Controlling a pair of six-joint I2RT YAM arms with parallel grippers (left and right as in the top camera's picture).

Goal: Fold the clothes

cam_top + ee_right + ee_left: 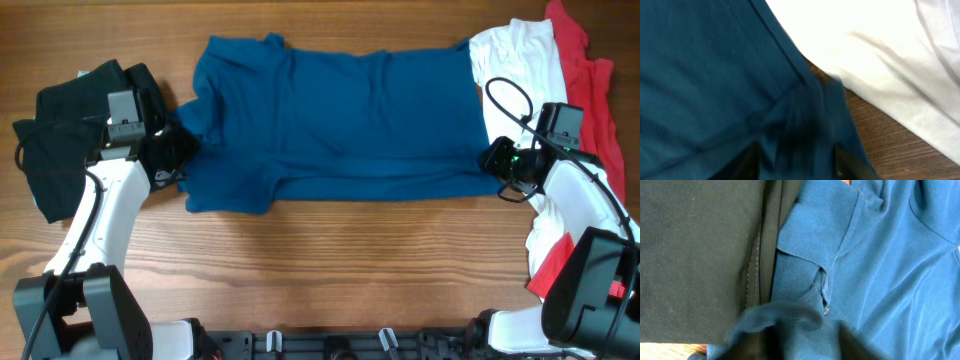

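The royal-blue shirt (pixel 340 120) lies folded into a wide band across the table, collar end to the left. My left gripper (pixel 180 150) sits at its left edge by the collar placket (pixel 825 295); its dark fingers (pixel 760 347) stand apart, with a blurred fold of blue cloth (pixel 790 320) loose between them. At the shirt's right edge my right gripper (pixel 492 160) has its fingers (pixel 747 165) spread too, and the blue hem (pixel 805 125) between them is blurred. Both grippers are open.
A black garment (pixel 60 140) lies at the far left under the left arm, touching the shirt's collar. A white garment (pixel 520 60) and a red one (pixel 590 80) are piled at the far right beneath the right arm. Bare wooden table (pixel 350 260) lies in front.
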